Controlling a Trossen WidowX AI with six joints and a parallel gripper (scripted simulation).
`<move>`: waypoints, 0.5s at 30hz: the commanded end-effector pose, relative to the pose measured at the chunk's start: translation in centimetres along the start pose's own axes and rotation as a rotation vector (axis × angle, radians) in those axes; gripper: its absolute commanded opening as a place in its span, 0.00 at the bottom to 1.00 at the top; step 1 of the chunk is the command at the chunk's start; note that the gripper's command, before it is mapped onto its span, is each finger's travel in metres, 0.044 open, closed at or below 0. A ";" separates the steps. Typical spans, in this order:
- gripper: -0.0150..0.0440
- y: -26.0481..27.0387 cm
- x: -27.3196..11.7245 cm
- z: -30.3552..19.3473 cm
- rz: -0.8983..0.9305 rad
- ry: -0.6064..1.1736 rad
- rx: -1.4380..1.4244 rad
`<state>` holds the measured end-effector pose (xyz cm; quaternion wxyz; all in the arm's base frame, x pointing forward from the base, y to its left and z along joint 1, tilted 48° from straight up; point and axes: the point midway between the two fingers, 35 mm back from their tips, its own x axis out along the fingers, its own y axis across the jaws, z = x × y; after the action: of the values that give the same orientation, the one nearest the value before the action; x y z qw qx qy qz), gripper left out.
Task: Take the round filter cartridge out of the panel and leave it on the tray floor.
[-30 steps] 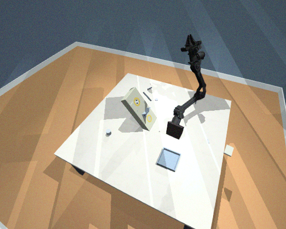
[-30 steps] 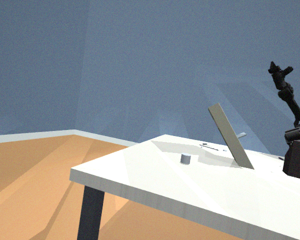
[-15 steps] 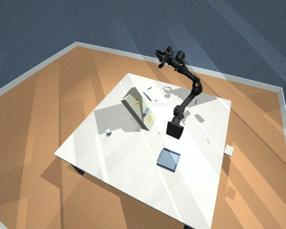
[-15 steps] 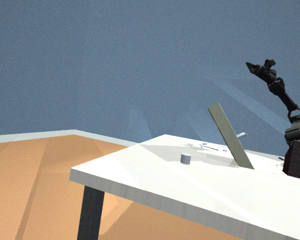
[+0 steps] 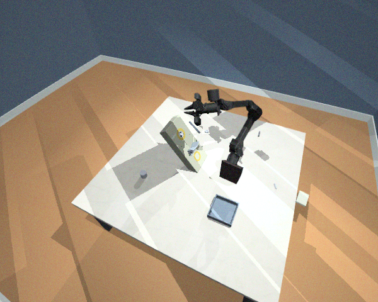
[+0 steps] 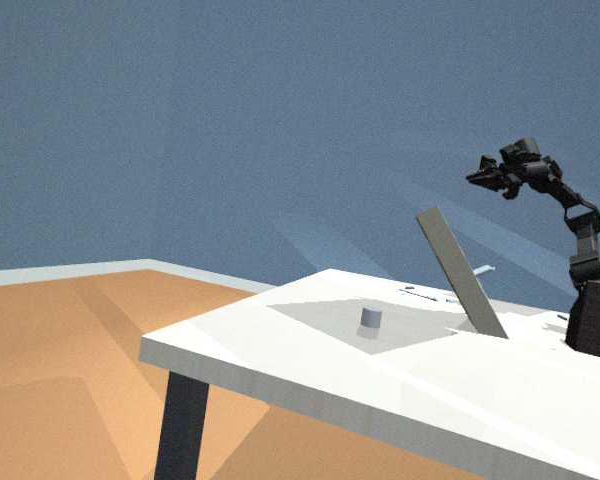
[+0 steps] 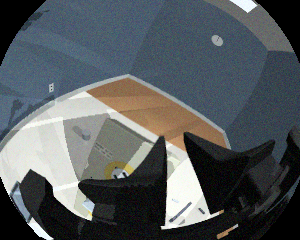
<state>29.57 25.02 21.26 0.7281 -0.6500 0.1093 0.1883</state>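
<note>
Two dark fingers fill the lower half of the wrist view, their tips standing narrowly apart with nothing between them. The gripper (image 7: 173,142) hangs in the air over a pale table (image 7: 30,147). Below and behind the left finger lies the olive service panel (image 7: 113,143), and on its face a yellow ring with a light centre (image 7: 118,172) peeks out beside the finger. Beyond the table edge runs the orange floor (image 7: 157,110), bounded by a grey kerb, with blue wall behind.
</note>
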 end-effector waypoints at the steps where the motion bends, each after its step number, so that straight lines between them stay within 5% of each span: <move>1: 0.41 4.3 1.2 -2.9 0.044 0.155 -0.076; 7: 0.41 10.5 1.5 -8.7 0.071 0.416 -0.253; 15: 0.41 10.6 1.5 -8.9 0.072 0.423 -0.259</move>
<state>27.22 17.39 9.83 0.5915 -0.7590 0.2570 0.0892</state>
